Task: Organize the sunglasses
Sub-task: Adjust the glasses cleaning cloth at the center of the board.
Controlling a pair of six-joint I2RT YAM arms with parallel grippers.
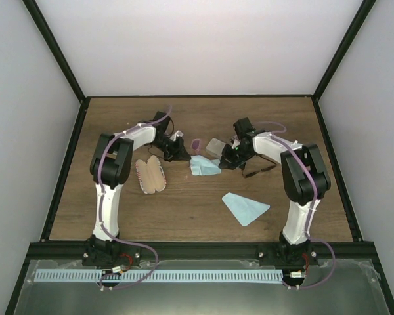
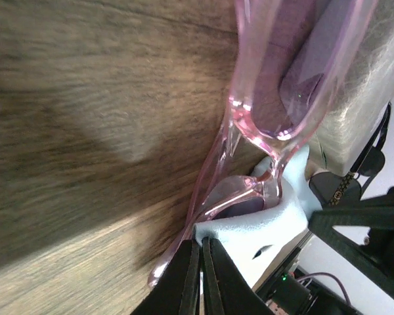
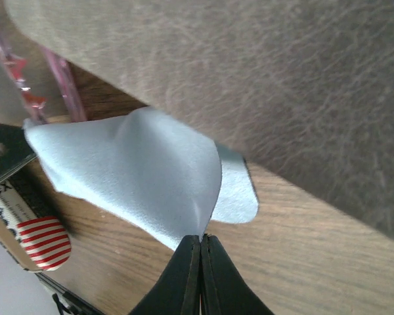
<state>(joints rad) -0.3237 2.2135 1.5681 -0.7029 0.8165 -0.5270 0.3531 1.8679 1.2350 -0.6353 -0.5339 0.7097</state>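
Left wrist: your left gripper is closed beside the pink translucent sunglasses, grip unclear; they lie on the tabletop toward its far edge, by the grey textured case; right gripper pinches the light blue cloth.

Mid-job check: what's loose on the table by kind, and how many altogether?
Sunglasses: 2, pink pair, black wire pair
Cloths: 1, near blue cloth
Cases: 2, striped case, grey case
Total: 5
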